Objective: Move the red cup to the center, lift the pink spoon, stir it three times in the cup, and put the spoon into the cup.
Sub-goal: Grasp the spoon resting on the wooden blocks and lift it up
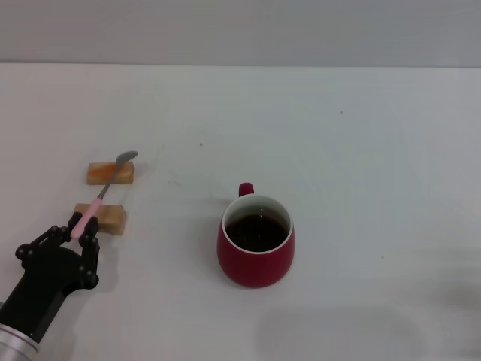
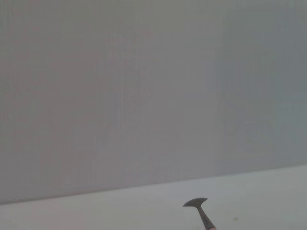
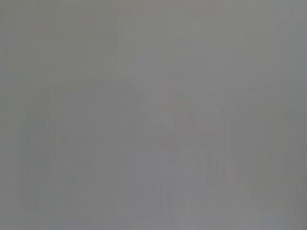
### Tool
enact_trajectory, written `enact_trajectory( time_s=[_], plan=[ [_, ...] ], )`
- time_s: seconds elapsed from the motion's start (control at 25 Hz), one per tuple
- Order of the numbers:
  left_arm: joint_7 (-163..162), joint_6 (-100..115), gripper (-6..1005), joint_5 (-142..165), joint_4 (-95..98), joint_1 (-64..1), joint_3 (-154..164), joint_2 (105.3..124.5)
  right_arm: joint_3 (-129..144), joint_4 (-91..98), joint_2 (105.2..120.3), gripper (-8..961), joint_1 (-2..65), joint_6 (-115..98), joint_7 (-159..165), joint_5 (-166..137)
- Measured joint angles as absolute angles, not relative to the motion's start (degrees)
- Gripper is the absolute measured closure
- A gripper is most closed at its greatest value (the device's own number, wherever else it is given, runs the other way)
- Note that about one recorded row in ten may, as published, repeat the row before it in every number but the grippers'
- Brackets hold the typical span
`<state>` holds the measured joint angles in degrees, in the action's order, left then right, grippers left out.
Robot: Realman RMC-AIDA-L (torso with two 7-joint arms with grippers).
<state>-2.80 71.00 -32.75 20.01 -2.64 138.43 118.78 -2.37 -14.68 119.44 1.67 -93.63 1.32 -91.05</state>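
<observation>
head view shows the left gripper (image 1: pixel 81 229) nearest, well to the left of the red cup (image 1: pixel 255 250), clenched on the handle end of the pink spoon (image 1: pixel 105 192). the spoon lies across two small tan blocks (image 1: pixel 100 218), its bowl over the farther block (image 1: pixel 110 173). the cup sits about mid-table, dark liquid inside. to lift well, i judge the grip should hold firm and rise straight, keeping the bowl level, before swinging toward the cup. the right gripper is out of sight; its wrist view shows only grey. the left wrist view catches just the spoon's bowl (image 2: pixel 195 202).
</observation>
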Motion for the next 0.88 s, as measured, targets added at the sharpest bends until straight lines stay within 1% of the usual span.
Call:
enact_trajectory(
  time_s=[0.24,0.52,0.72,0.88],
  plan=[
    [-3.0,70.3,824,-31.5,21.5,-3.7,139.2,118.22,-2.4,-14.7,119.44,953,1.7,-93.6,1.3,-91.1],
    [-4.2,68.0,825,-30.2,22.7,-7.6,138.0,117.61,-2.3,-14.7,119.44,953,1.7,-93.7,1.4,-91.1],
    [2.1,67.5,825,-30.2,23.8,-9.9,135.2,117.7,-2.3,-14.8,119.44,953,1.7,-93.8,1.7,-91.1],
    [4.0,64.6,825,-30.2,27.5,-10.8,134.6,116.93,-2.3,-15.0,119.44,954,1.7,-93.8,1.7,-91.1]
  ],
)
